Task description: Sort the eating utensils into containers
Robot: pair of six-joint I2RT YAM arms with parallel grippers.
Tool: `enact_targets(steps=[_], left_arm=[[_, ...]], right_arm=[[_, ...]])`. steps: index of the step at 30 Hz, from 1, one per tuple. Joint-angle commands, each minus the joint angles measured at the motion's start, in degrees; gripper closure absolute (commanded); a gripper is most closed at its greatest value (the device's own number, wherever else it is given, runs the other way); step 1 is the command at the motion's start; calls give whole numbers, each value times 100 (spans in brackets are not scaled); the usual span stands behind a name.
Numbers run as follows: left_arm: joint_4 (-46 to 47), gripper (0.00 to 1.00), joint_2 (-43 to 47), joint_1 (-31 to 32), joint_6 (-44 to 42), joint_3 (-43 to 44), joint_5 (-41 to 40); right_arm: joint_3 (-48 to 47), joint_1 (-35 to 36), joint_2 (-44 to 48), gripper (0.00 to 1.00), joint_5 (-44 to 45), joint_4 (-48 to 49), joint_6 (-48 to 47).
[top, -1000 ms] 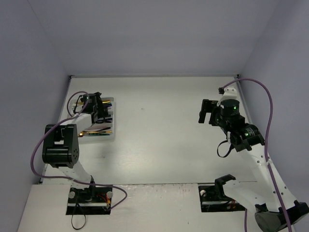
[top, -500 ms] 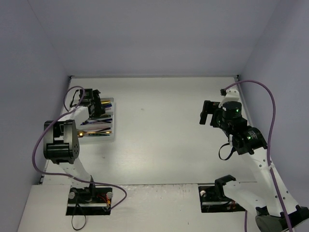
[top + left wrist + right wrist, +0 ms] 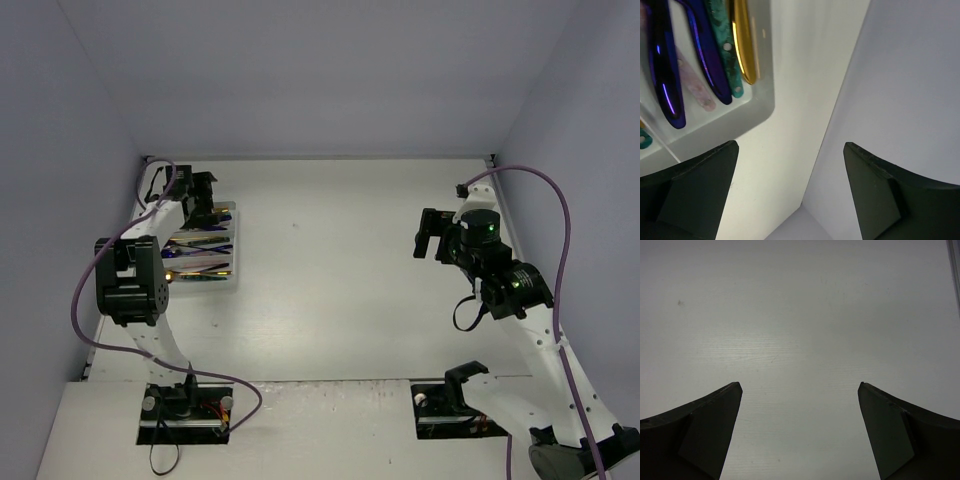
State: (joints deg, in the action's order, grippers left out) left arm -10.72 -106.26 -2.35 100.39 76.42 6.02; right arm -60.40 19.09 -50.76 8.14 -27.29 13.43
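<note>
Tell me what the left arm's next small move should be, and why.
Probably lift the left gripper clear of the cutlery tray: its jaws are open and empty, the utensils lie in the compartments, and none shows loose on the table.

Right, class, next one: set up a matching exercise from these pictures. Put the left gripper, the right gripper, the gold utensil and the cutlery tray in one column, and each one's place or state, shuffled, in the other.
Column one
1. left gripper
2. right gripper
3. gold utensil
4. cutlery tray

Column two
A. lying in the tray, beside a teal utensil
B. jaws open over bare table
C. white, at the table's left side
D. jaws open by the tray's corner, near the wall

Pairs: 1-D, 2-B, 3-A, 4-C
</note>
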Motion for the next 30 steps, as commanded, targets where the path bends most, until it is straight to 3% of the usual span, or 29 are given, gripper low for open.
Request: enact_targets(steps=[1,4,9,18,21,27,30], left_arm=[[-363,16,235,-64,-430,203,66],[-483,16,515,-61,-736,176,-29],[-1020,16,1330,-10,-2184,323,-245],[-2185,16,4178,215,-6223,100,-1167],[-2529,16,5240,681,-7565,9,-1615],[-2962,13,7293,727,-8477,-518,-1914],[-3466,12,7833,718,-8726,-502,-2029]], right_arm=[[37,-30,7,0,-39,206,46],[15,-28,-1,0,-32,206,23],[-75,-32,19,0,42,215,-26],[-342,-28,324,0,406,221,-207],[-416,-28,480,0,616,223,-326],[-517,137,782,0,1075,224,-421],[-546,262,866,0,1398,224,-529]])
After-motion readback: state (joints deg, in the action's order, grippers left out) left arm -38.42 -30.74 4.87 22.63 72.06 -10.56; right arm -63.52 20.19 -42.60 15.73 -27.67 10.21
